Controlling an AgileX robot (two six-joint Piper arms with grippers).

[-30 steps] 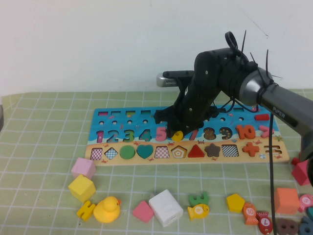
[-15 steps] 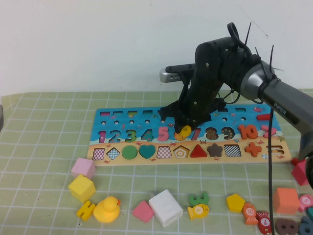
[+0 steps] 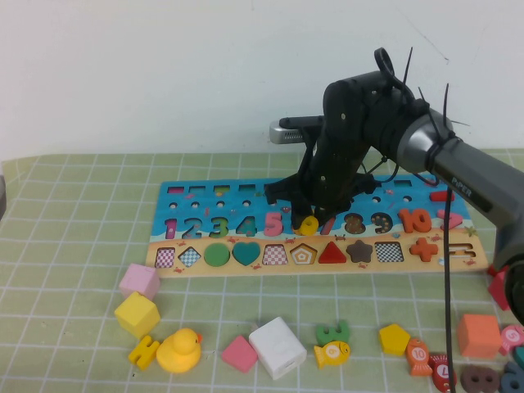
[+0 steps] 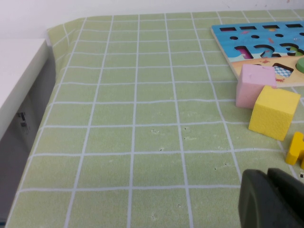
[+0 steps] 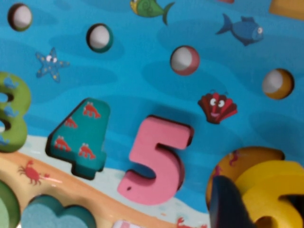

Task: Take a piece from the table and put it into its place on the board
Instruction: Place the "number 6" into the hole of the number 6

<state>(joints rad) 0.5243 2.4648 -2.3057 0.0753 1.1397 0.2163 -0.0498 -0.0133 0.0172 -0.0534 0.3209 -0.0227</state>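
The 6 (image 3: 309,223) is yellow and sits at my right gripper (image 3: 311,214), low over the board (image 3: 246,193), in the numeral row between the pink 5 (image 3: 273,223) and the red 7 (image 3: 326,222). Right wrist view: the 6 (image 5: 266,194) overlaps its recess (image 5: 237,159) but sits a little off it, the recess edge showing past the piece; a dark finger (image 5: 227,204) lies against it. My right gripper is closed on the 6. The teal 4 (image 5: 80,135) is just beside the 5.

My left gripper (image 4: 270,198) is well apart from all this, out of the high view, well away from the board's left end; fingers together, holding nothing. Near that end: a pink block (image 4: 254,85) and a yellow cube (image 4: 273,111), touching each other.

Toward me from the right gripper, loose on the cloth: duck (image 3: 180,350), white block (image 3: 277,347), yellow fish (image 3: 332,354), yellow pentagon (image 3: 394,337).
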